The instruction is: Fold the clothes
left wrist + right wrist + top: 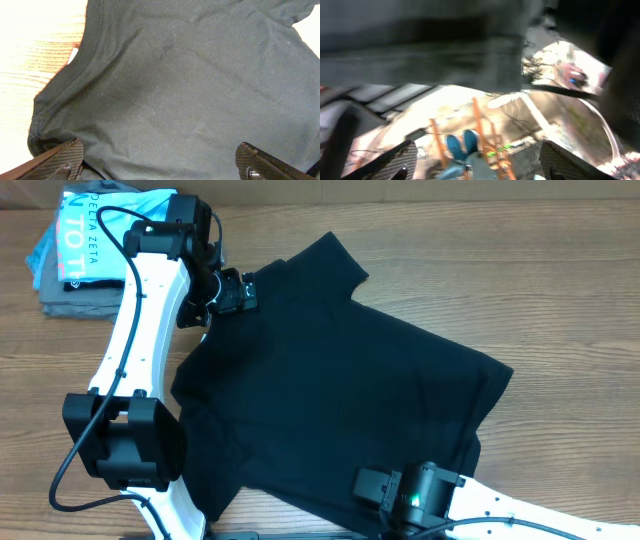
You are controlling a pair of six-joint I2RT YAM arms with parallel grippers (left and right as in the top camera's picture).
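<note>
The clothes are one black T-shirt (340,370) lying spread on the wooden table, with a sleeve at the top (330,265). My left gripper (238,292) hovers at the shirt's upper left edge. In the left wrist view the black fabric (190,85) fills the frame and a stitched seam (75,75) runs down the left. The left gripper (160,165) is open, both fingertips wide apart above the cloth. My right gripper (368,485) moves above the shirt's near hem. The blurred right wrist view shows the right gripper (477,160) open, with nothing between its fingers and dark cloth (420,45) above.
A light blue T-shirt with white lettering (95,225) lies on grey folded garments (70,302) at the table's far left corner. Bare wood (560,270) lies to the right of the shirt. The white left arm (135,350) runs along the shirt's left side.
</note>
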